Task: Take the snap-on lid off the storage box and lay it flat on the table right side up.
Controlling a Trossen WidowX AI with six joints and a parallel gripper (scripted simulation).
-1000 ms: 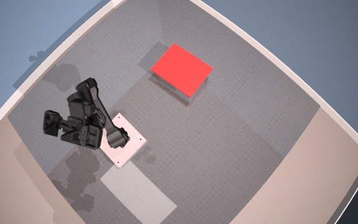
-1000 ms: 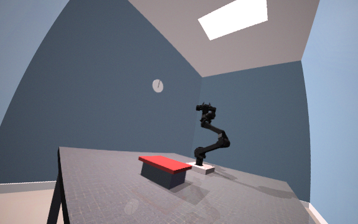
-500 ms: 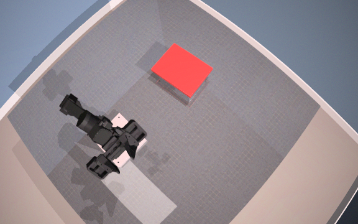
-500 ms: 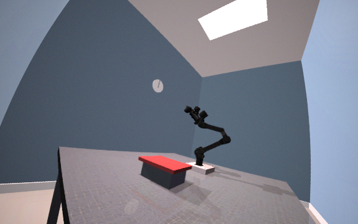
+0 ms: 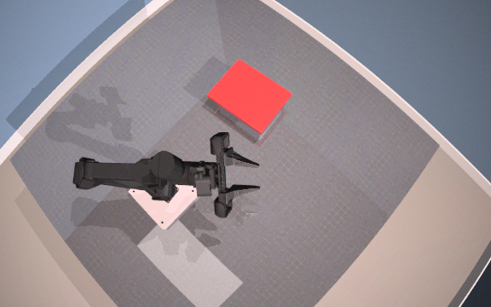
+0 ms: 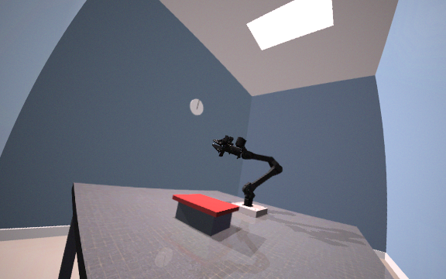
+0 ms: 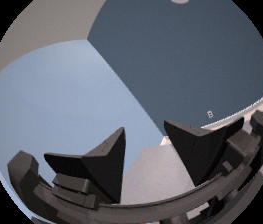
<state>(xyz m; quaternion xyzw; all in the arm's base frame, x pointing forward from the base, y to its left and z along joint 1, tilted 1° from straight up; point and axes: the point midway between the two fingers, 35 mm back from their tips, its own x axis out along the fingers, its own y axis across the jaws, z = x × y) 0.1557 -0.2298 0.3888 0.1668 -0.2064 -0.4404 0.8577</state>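
The red lid (image 5: 250, 95) (image 6: 205, 204) sits flat on top of the dark storage box (image 6: 197, 218). The box stands on the table (image 5: 314, 192) (image 6: 130, 240); in the top view the lid hides most of it. My gripper (image 5: 259, 176) (image 6: 213, 142) (image 7: 144, 127) is partly open, with nothing between its fingers. It is high above the table and points outward, away from the arm's base. In the top view it appears below the lid and apart from it. The wrist view shows mostly walls beyond the fingers.
The arm stands on a pale base plate (image 5: 164, 215) (image 6: 252, 210), to the lower left of the box in the top view. A pale rectangular patch (image 5: 194, 264) shows on the table beside the base. Room walls surround the table.
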